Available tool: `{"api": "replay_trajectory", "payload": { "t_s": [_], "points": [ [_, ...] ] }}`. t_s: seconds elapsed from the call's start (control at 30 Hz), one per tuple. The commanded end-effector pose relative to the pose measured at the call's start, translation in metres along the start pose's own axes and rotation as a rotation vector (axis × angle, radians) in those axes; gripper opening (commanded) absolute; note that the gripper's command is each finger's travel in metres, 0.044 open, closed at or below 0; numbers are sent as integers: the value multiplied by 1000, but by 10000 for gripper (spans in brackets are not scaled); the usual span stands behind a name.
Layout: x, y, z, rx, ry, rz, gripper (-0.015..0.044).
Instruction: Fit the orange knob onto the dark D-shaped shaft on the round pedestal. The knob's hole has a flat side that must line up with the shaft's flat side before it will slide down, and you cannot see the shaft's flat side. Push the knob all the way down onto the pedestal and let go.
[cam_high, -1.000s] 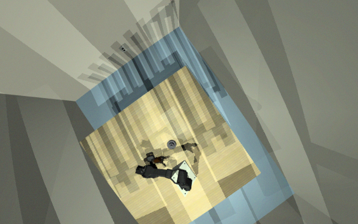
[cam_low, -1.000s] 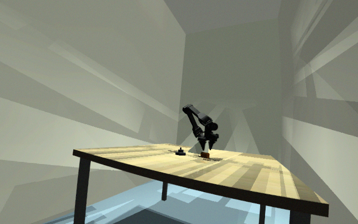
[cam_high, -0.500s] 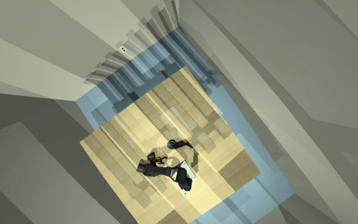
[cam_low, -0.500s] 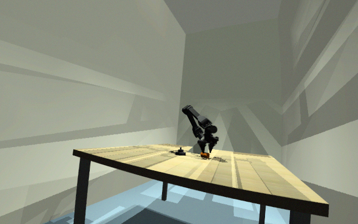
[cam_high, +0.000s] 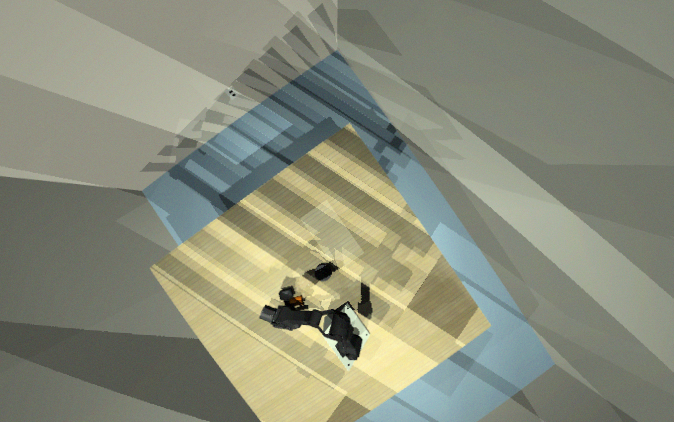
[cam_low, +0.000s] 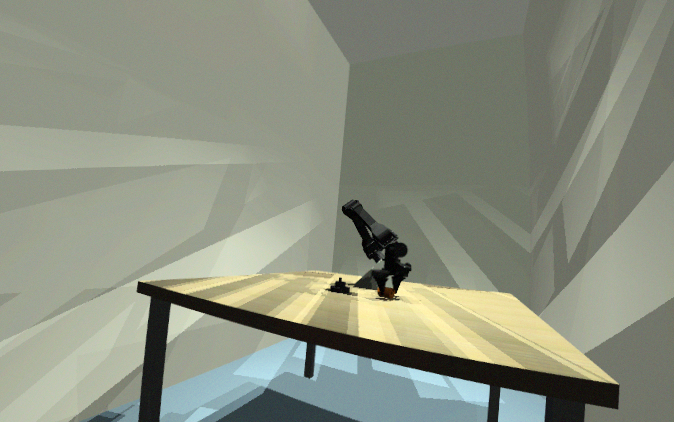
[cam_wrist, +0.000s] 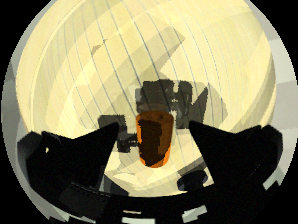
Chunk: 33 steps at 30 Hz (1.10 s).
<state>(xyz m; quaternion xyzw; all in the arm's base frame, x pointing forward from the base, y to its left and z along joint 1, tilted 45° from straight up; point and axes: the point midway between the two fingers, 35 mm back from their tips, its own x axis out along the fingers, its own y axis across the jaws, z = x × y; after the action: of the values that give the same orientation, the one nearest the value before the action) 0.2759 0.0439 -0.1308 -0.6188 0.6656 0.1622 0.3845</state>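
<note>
The orange knob (cam_high: 297, 300) (cam_low: 386, 293) (cam_wrist: 156, 142) lies on the table, apparently on its side, with a dark shadow across it in the wrist view. My gripper (cam_low: 389, 291) (cam_wrist: 154, 125) is open, pointing down low over the table. Its fingers stand wide on either side of the knob, with gaps to it in the wrist view. The dark round pedestal (cam_high: 323, 271) (cam_low: 340, 287) (cam_wrist: 192, 181) stands a short way from the knob; its upright shaft shows in the exterior view. The shaft's flat side and the knob's hole cannot be made out.
The pale base plate (cam_high: 361, 334) lies under the arm's base. The wooden table (cam_high: 220, 320) (cam_low: 450, 335) carries all of this, crossed by strong shadow stripes. The pedestal stands near the gripper, on the lower right in the wrist view.
</note>
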Motion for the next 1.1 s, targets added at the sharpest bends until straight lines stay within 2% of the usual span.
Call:
{"api": "replay_trajectory", "payload": {
  "t_s": [0.0, 0.2, 0.53, 0.83, 1.07],
  "points": [
    [3, 1, -1, -5, 5, -3, 387],
    [3, 1, -1, -5, 5, -3, 240],
    [3, 1, -1, -5, 5, -3, 240],
    [3, 1, -1, -5, 5, -3, 180],
    [2, 1, -2, -3, -28, -1, 179]
  ]
}}
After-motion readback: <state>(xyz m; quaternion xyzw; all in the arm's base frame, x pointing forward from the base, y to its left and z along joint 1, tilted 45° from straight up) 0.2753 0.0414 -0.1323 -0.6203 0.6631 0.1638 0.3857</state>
